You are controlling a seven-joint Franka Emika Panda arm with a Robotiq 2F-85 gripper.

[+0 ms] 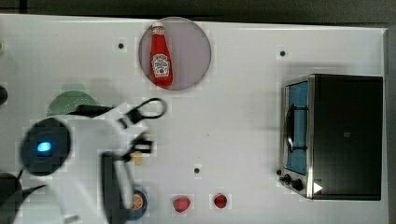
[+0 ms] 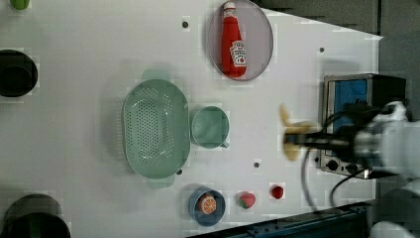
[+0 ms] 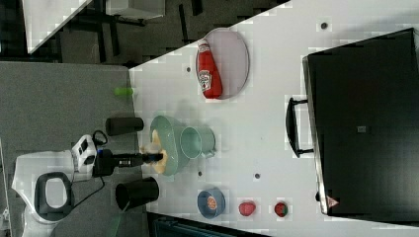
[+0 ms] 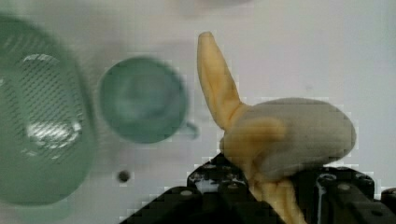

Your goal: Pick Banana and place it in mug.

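White worktop (image 2: 99,59), seen from above in the top view and left view.

Toaster oven (image 1: 343,135), black top, steel front with blue glass, at the top view's right edge; largest item on the surface.

Green perforated colander (image 2: 156,129), oval, long axis running up-down in the left view. Just beside it, on the left view's right, the mug (image 2: 210,127): pale green, round, upright, mouth open upward, small handle toward the lower right in the left view. The two rims look touching or nearly so; cannot tell which.

Grey round plate (image 2: 257,39) near the left view's top, with a red ketchup bottle (image 2: 233,42) lying flat on it, cap toward the top of the left view.

Dark blue cup (image 2: 206,206) near the left view's bottom edge, an orange slice (image 2: 207,204) inside. To the left view's right of it, two small red fruits (image 2: 247,200) in a row, apart from each other.

Black cylinders (image 3: 137,192) stand on the worktop, by its left edge in the right view.

End effector (image 2: 293,140) reaches almost straight down on the left view's right, fingers clamped on the banana (image 2: 287,119). Banana is off the worktop, held in the air. Wrist view: pale yellow peel strip (image 4: 217,84) sticks out away from the fingers, tapering to a tip; a grey-cream stubby body (image 4: 303,135) sits crosswise against the fingers. In the left view the banana's long axis runs up-down, across the fingers, well apart from the mug, on the left view's right of it.
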